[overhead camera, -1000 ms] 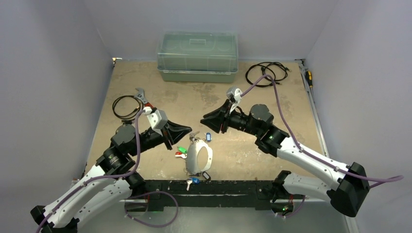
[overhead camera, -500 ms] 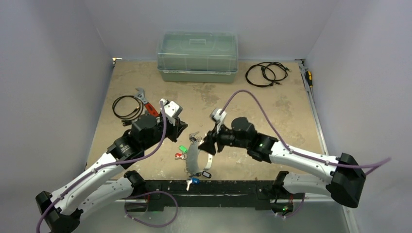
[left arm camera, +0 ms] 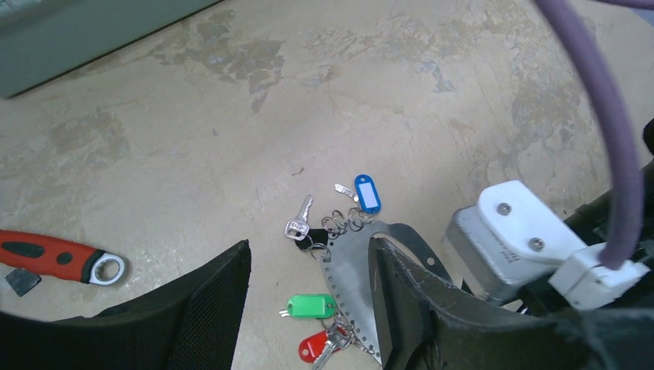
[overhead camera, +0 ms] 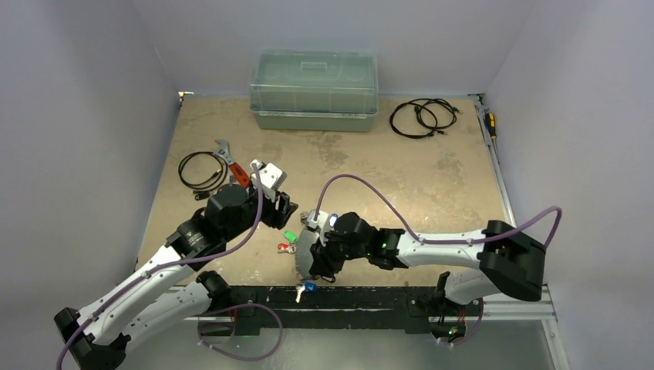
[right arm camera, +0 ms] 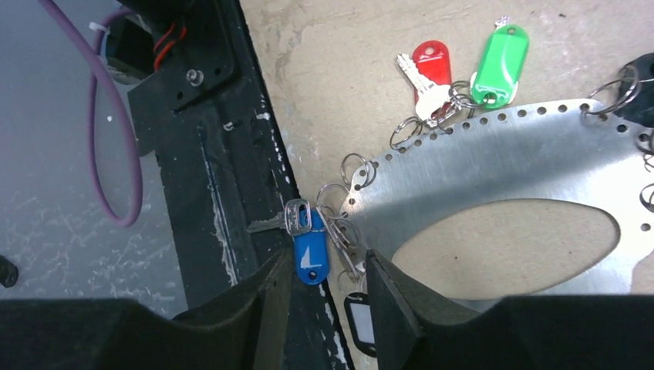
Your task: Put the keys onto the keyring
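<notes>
Keyring (right arm camera: 501, 166) lies flat on the table (left arm camera: 231, 116) by the near edge. The red key (right arm camera: 428, 65), green key (right arm camera: 500, 55) and blue key (right arm camera: 311, 250) look hooked on already, so you're probably close, but I can't tell about the black-tag key (left arm camera: 299, 228). Left claw (left arm camera: 308, 258) hovers wide and empty; right claw (right arm camera: 328, 266) is part-open over the blue key's rings, gripping nothing.

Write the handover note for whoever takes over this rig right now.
Left gripper: jaws open, empty, above the keyring's left side.
Right gripper: jaws open, straddling the small rings at its near end; no firm hold visible.
Keyring flat on the table, front edge.
Done: keys with blue, red, green tags sit on rings along its rim.
Left: confirm every key is threaded; can't tell here.
</notes>
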You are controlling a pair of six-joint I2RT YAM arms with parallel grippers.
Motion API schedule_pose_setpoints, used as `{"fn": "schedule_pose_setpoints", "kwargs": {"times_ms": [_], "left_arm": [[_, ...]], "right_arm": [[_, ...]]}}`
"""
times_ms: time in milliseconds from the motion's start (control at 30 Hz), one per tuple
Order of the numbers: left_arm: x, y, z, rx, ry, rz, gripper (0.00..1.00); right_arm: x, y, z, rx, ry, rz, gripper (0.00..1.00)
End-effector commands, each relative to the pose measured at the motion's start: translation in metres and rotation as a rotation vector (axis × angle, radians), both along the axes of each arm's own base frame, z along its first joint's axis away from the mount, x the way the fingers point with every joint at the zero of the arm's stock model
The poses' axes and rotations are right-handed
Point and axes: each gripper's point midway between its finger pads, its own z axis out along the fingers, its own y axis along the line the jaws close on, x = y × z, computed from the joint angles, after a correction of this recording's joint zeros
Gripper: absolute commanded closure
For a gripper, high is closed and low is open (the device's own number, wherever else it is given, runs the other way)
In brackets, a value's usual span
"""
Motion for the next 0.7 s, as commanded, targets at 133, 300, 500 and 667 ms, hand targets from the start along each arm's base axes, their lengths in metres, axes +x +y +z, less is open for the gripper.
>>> {"fn": "schedule_pose_setpoints", "kwargs": {"times_ms": [133, 300, 500, 667], "left_arm": [[0.004, 0.018, 0.019, -0.031, -0.073, 0.088, 0.44], [0.007, 0.029, 0.025, -0.034, -0.101, 0.142, 0.44], [0.007, 0.032, 0.029, -0.042, -0.119, 0.154, 0.44], [0.008, 0.032, 0.029, -0.042, -0.122, 0.154, 0.44]], "right_arm": [[-0.004, 0.022, -0.014, 0.023, -0.018, 0.093, 0.58], [-0.006, 0.024, -0.029, -0.02, -0.005, 0.117, 0.58], [-0.005, 0.018, -0.035, -0.045, -0.008, 0.105, 0.58], [-0.005, 0.016, -0.036, -0.047, -0.01, 0.106, 0.72]]}}
